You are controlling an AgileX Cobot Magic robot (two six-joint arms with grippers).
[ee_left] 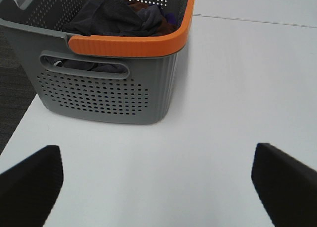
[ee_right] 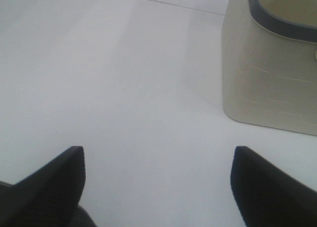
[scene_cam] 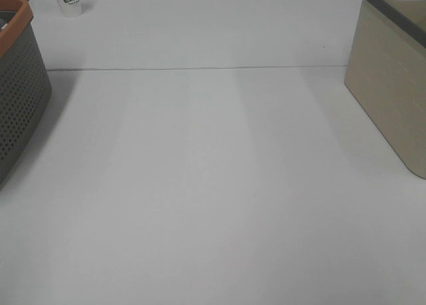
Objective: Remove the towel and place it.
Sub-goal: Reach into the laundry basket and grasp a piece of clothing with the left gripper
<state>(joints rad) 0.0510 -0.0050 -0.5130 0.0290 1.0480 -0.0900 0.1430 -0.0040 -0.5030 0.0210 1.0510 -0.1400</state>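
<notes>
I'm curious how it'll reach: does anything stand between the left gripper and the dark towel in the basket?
Yes: the basket's near wall, topped by its orange rim, stands between the left gripper and the towel lying inside.

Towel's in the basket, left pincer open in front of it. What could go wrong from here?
1. The dark charcoal-grey terry towel lies bunched with reddish and purple cloths, so the open left pincer might drag those out too.
2. The grey perforated plastic basket with orange rim sits right by the edge of the white table; a snag could tug it off.
</notes>
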